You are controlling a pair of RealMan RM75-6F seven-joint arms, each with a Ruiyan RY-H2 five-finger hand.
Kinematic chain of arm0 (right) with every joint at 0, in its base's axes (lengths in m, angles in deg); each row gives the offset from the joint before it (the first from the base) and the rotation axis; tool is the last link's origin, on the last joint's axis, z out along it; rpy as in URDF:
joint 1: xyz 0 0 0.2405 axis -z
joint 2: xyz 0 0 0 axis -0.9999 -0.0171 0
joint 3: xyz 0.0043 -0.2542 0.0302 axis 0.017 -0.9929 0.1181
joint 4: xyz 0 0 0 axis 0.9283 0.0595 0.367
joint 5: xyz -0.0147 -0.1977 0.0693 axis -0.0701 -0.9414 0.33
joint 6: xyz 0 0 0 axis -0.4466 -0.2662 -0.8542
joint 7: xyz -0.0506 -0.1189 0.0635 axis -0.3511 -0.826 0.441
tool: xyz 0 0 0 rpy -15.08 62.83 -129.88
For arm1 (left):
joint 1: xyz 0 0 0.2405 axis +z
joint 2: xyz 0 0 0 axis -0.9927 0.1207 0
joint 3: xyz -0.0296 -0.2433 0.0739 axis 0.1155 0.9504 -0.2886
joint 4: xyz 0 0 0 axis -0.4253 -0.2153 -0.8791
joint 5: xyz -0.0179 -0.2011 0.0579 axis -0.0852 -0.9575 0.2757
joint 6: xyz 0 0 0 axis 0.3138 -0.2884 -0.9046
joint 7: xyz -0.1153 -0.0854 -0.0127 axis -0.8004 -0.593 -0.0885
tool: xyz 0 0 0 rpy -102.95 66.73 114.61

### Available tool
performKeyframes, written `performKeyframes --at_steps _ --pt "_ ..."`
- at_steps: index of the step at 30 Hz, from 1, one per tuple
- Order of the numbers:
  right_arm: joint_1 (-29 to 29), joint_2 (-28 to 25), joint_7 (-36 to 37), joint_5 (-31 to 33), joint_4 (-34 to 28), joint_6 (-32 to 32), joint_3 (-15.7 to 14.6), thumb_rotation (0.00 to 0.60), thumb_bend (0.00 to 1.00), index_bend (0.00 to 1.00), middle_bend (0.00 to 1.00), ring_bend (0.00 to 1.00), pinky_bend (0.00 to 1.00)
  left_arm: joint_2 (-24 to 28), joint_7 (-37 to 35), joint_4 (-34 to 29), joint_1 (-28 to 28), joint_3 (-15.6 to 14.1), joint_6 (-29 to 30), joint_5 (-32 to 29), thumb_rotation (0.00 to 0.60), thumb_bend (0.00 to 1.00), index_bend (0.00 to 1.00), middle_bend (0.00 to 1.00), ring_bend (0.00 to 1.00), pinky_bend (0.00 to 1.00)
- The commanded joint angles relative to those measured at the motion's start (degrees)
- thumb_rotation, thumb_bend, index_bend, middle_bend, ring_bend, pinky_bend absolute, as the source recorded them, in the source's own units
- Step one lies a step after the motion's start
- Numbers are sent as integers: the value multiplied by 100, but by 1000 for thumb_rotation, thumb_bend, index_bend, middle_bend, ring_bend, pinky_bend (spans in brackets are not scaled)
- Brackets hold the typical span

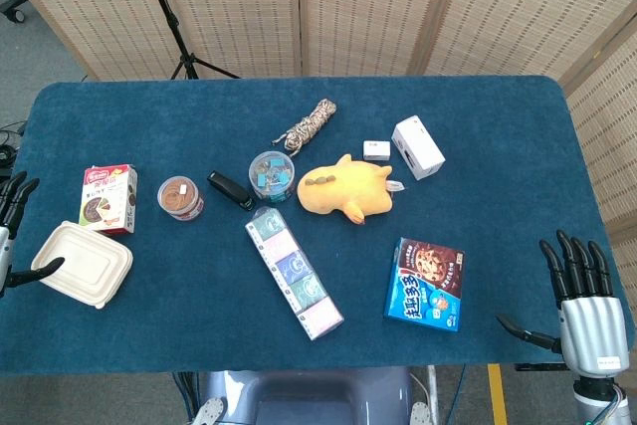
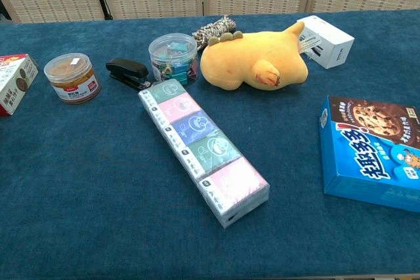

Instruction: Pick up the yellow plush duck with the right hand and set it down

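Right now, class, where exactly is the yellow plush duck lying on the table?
In the head view the yellow plush duck lies near the table's centre, just right of the clear tub of clips, with the white box behind it to the right.

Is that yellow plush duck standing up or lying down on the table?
Lying down. The yellow plush duck rests lengthwise on the blue table, with one foot sticking out sideways toward the camera in the chest view.

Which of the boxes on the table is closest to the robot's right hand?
The blue cookie box, lying flat near the front edge, just left of the open right hand. The white box and the red snack box sit much farther away.
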Motion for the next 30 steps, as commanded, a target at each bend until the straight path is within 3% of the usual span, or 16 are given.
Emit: performKeyframes --at_steps 1,10,19,26,30 --pt "-6 9 0 12 18 18 -3 209 0 0 0 0 0 25 -18 -23 3 -9 0 14 600 0 0 0 0 0" --pt "-83 84 149 -38 113 144 -60 218 0 0 0 0 0 97 122 -268 140 -75 126 -67 600 0 0 0 0 0" --pt "-661 425 97 125 342 1003 82 219 0 0 0 0 0 165 -62 -346 271 -148 281 66 600 0 0 0 0 0" --pt "-1410 760 -186 192 112 1821 376 204 0 0 0 0 0 201 -139 -357 297 -172 292 112 600 0 0 0 0 0" --pt "-1892 1228 -666 466 163 2209 751 185 0 0 0 0 0 216 -191 -350 312 -198 292 156 600 0 0 0 0 0"
